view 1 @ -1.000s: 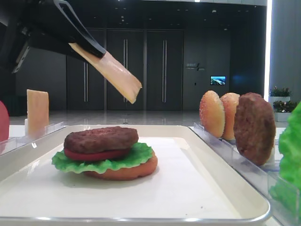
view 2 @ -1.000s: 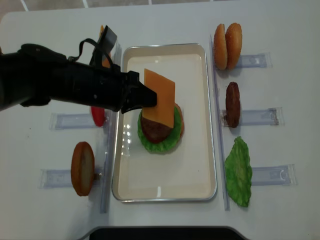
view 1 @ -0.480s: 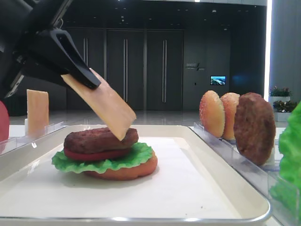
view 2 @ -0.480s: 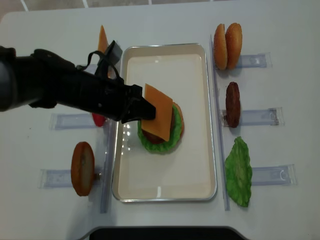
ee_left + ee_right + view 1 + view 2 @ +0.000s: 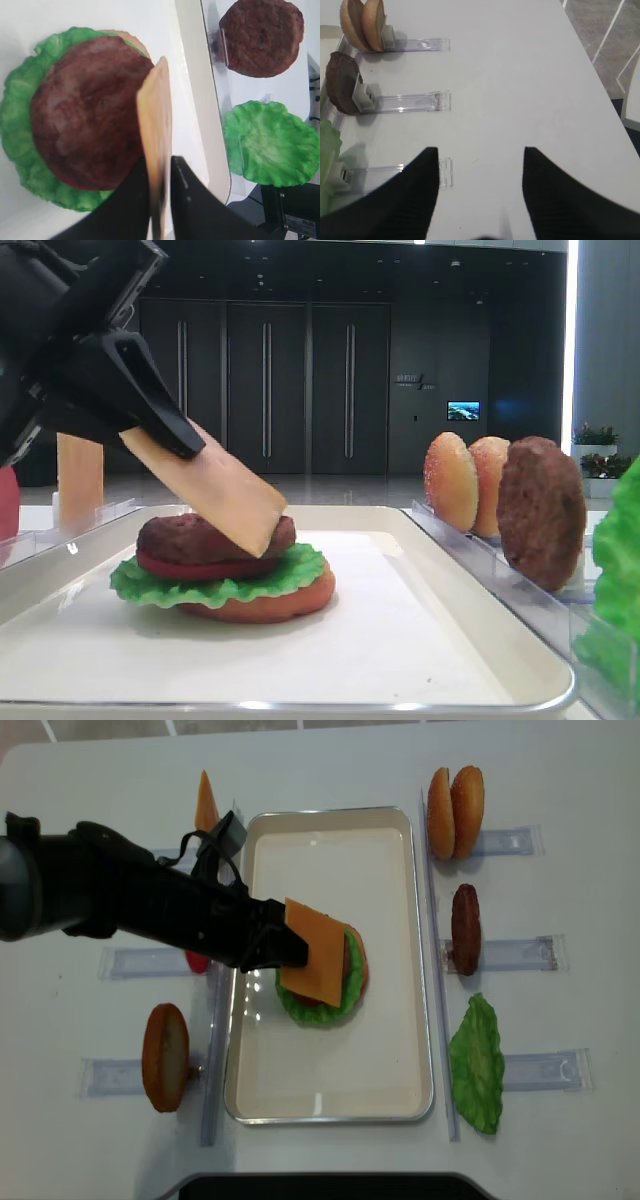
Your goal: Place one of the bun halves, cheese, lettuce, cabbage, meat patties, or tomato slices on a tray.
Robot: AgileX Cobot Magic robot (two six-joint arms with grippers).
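Note:
On the cream tray [image 5: 330, 1060] stands a stack: bun half [image 5: 270, 605], lettuce [image 5: 220, 585], tomato slice [image 5: 200, 568] and meat patty [image 5: 180, 538] on top. My left gripper [image 5: 290, 945] is shut on one edge of the cheese [image 5: 318, 960]. The cheese slants downward, and its lower edge rests on the patty [image 5: 85, 125]. In the left wrist view the cheese [image 5: 156, 115] shows edge-on between the two black fingers [image 5: 190, 200]. My right gripper [image 5: 481, 150] hangs open over bare white table, holding nothing.
Clear racks right of the tray hold two bun halves [image 5: 455, 812], a patty [image 5: 465, 928] and a lettuce leaf [image 5: 477, 1063]. Racks on the left hold another cheese slice [image 5: 205, 805], a tomato slice [image 5: 197, 960] and a bun half [image 5: 165, 1057].
My left gripper has come down and a little toward the near end of the tray with the cheese. The slice hung above the stack; its lower edge now touches the patty.

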